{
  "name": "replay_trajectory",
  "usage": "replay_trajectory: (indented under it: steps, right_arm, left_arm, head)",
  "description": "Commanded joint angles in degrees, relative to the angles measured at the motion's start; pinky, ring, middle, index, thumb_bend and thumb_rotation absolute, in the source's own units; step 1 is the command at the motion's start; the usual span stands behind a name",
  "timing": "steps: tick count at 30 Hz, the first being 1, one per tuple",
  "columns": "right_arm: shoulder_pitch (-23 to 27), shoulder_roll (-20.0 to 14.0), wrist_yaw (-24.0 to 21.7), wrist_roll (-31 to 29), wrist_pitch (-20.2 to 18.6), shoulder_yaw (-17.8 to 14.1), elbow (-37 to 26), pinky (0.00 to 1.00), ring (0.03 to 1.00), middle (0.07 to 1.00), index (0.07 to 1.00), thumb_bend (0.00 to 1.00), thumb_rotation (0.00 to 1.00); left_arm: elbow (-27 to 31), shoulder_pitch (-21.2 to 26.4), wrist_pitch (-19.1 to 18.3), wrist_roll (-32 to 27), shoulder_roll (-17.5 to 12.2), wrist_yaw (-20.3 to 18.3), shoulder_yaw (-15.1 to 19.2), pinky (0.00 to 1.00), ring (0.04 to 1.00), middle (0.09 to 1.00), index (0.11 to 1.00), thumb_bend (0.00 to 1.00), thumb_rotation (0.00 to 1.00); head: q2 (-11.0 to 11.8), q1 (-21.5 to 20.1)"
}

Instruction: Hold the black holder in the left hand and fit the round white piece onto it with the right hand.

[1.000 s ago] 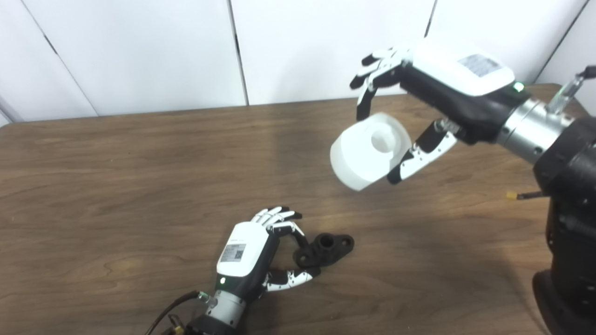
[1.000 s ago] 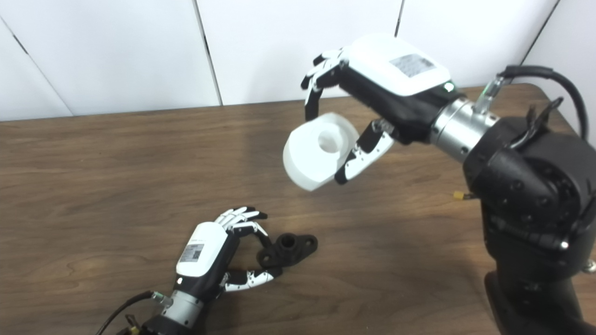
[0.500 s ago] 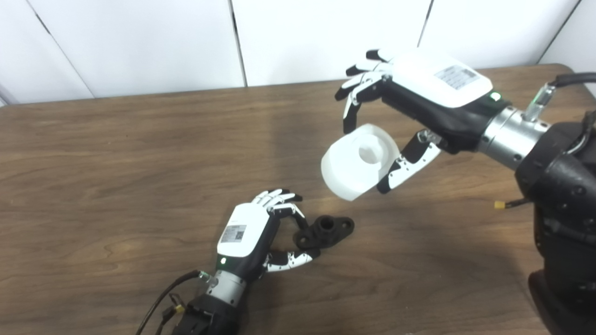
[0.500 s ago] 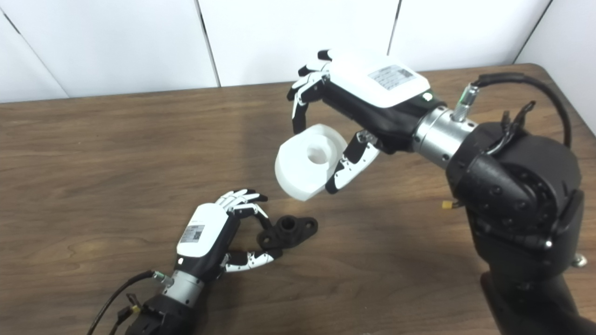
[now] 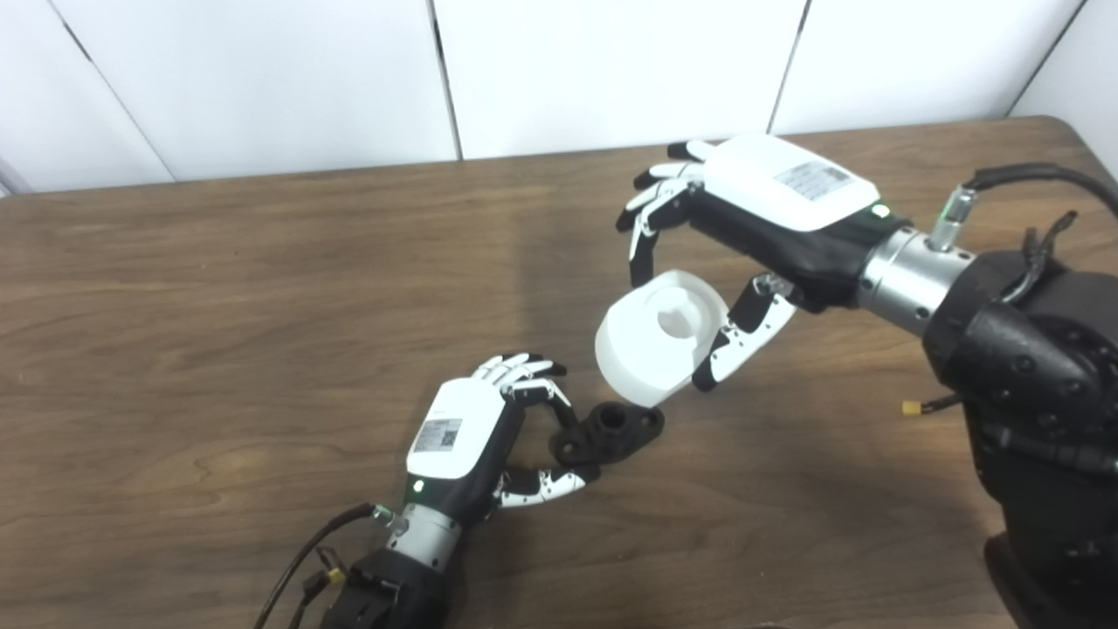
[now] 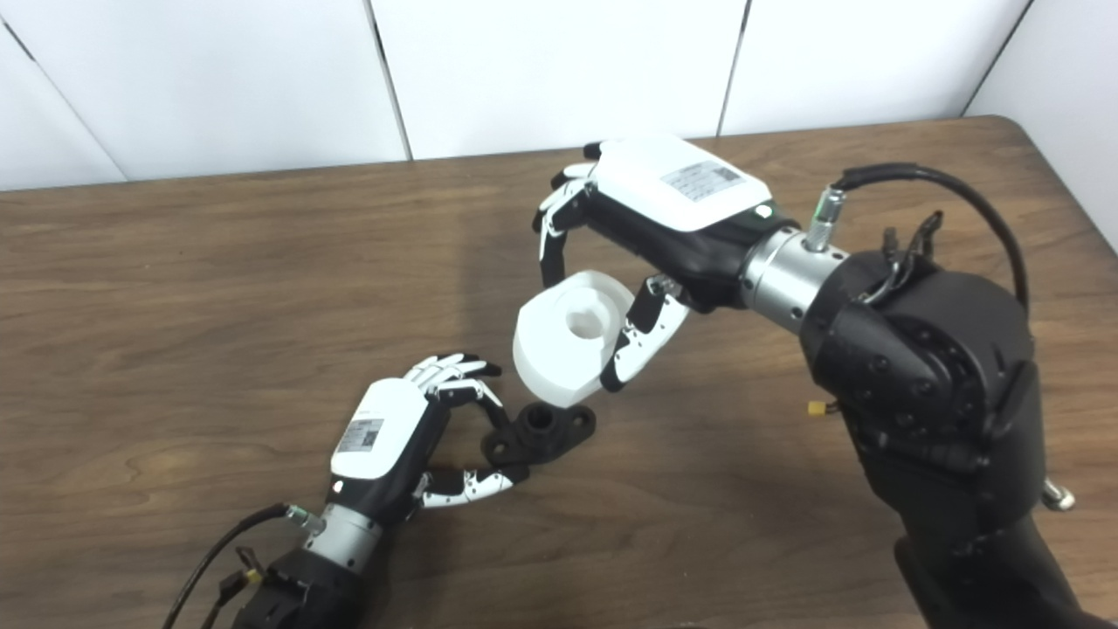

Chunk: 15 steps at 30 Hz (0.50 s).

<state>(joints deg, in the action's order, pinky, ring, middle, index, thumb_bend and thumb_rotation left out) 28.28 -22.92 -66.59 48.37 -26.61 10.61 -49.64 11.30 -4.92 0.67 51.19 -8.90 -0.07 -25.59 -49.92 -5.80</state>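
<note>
The black holder, a flanged piece with a short tube pointing up, rests on the wooden table. My left hand pinches its left flange between fingers and thumb. My right hand carries the round white piece, a thick disc with a central hole, tilted, gripped between fingers on its far rim and thumb on its near right side. The disc's lower edge hangs just above and to the right of the holder's tube; I cannot tell whether they touch.
The right forearm, bulky and black, fills the table's right side. A small yellow connector sticks out from its side on a short wire. The left arm's cable trails at the bottom edge. White wall panels stand behind the table's far edge.
My right hand has brought the white piece down and to the left, close over the black holder. The left hand has stayed on the holder. The camera has shifted slightly.
</note>
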Motion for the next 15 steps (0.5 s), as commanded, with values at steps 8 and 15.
replay_trajectory:
  steps: [8, 15]
  right_arm:
    - [-0.4, -2.3, -1.7, -0.4, 0.1, 2.8, 0.8, 0.99, 0.895, 0.776, 0.483, 0.52, 0.14]
    - [-0.9, -2.2, -0.1, -0.3, 0.4, 4.7, 2.3, 0.98, 0.893, 0.785, 0.483, 0.52, 0.14]
  left_arm:
    - [0.0, -0.5, -0.2, 0.4, -0.5, -1.9, -0.6, 0.88, 0.867, 0.802, 0.486, 0.52, 0.05]
    - [0.1, -0.4, -0.4, 0.6, -0.4, -2.1, -0.7, 0.88, 0.868, 0.804, 0.486, 0.52, 0.05]
  head:
    - [-0.1, 0.0]
    - [0.0, 0.0]
